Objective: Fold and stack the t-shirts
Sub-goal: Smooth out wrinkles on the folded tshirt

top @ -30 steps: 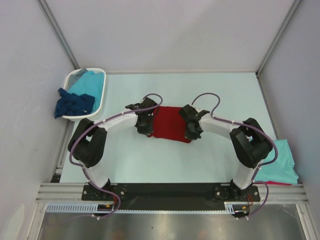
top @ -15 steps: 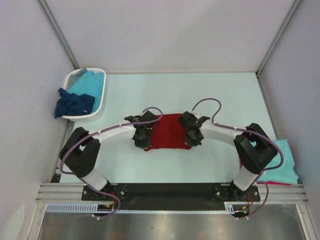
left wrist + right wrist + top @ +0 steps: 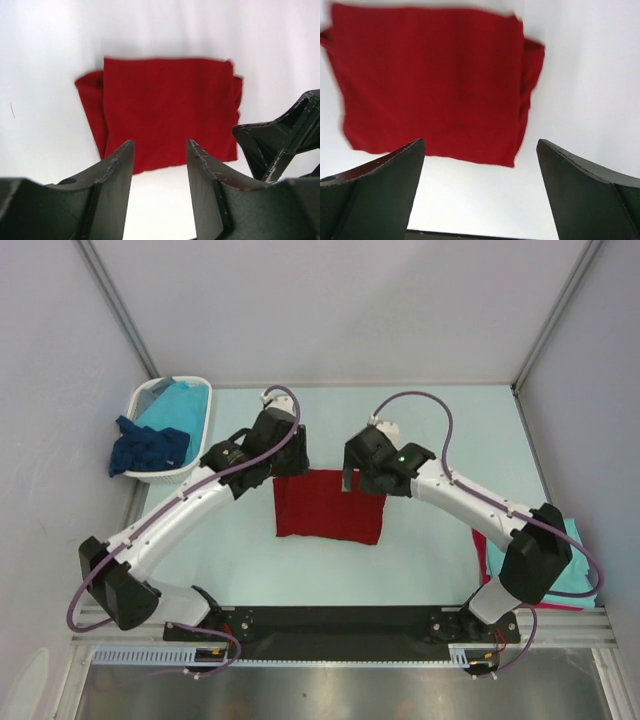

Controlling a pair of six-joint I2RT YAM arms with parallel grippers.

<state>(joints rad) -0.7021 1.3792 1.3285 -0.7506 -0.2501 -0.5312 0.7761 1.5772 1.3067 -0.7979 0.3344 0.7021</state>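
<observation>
A dark red t-shirt lies folded into a flat rectangle on the table's middle, free of both grippers. My left gripper hovers over its far left corner, open and empty; in the left wrist view the shirt lies beyond the spread gripper. My right gripper hangs over the far right corner, wide open; the right wrist view shows the shirt beyond the gripper, nothing between the fingers. A turquoise t-shirt and a navy t-shirt sit in the basket.
The white plastic basket stands at the far left, the navy shirt draped over its near rim. At the near right edge a turquoise shirt lies on a red one. Metal frame posts rise at the back corners.
Both grippers, shut on the red shirt's near part a second ago, have let go, opened and risen toward its far edge. The shirt now lies flat and squared.
</observation>
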